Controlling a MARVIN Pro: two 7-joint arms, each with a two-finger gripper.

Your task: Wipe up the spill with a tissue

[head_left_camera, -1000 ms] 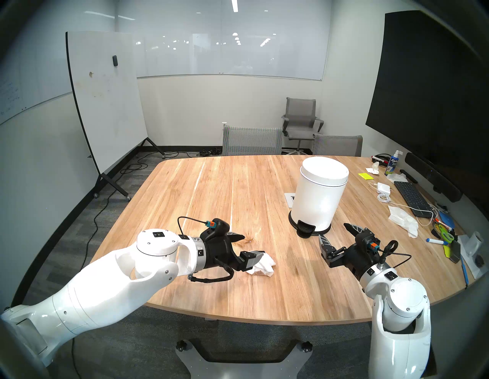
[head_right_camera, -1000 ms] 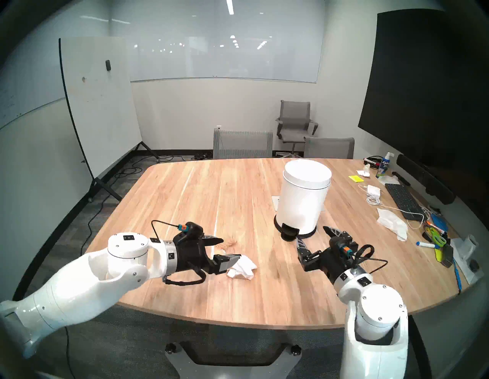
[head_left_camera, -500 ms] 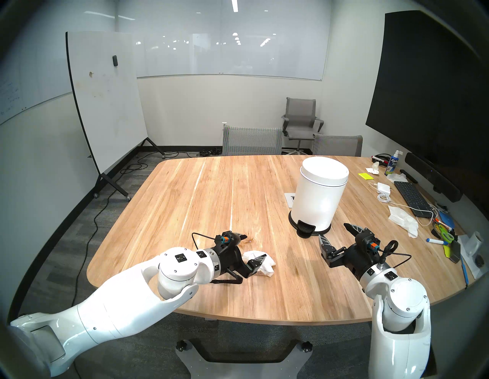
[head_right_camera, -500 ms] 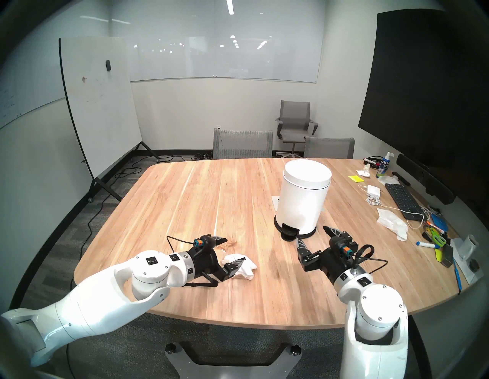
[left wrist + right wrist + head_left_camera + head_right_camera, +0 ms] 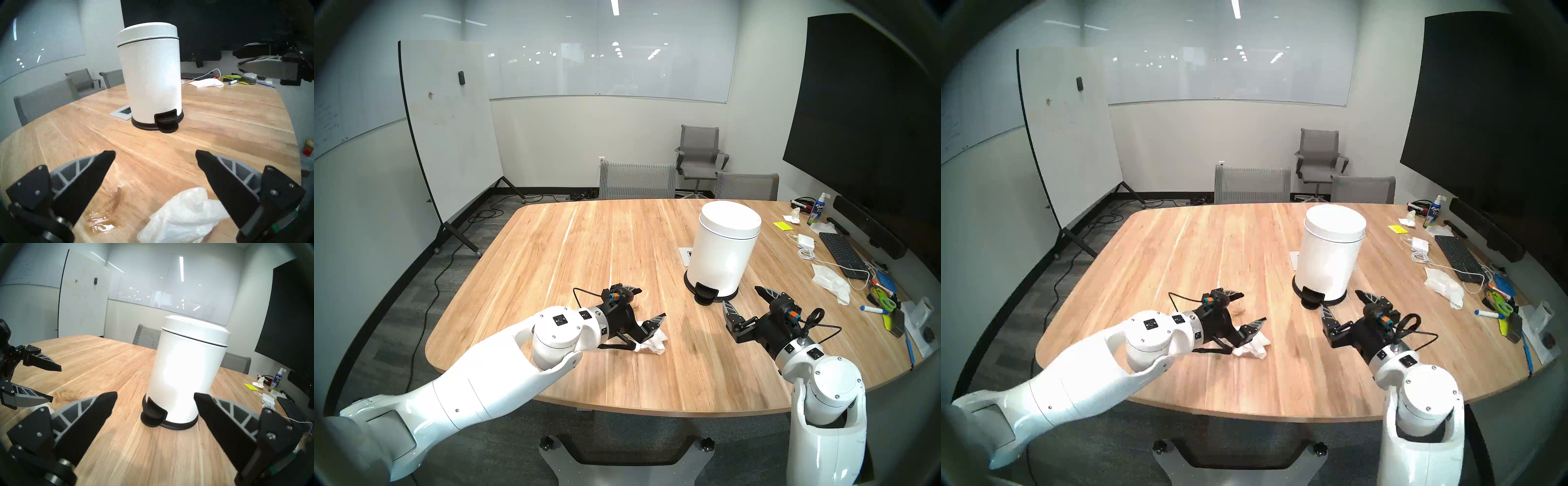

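- Hovering low over the table [image 5: 687, 373], the left gripper [image 5: 155, 158] has jaws spread wide, empty.
- Spill [image 5: 108, 210] lies unwiped, left of the crumpled tissue [image 5: 185, 215], which is not yet grasped.
- Right gripper [image 5: 155, 400] gapes empty near the bin [image 5: 188, 372].

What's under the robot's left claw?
Under the open left gripper: a crumpled white tissue and a brown wet spill on the wooden table. Anything beneath the tissue is hidden.
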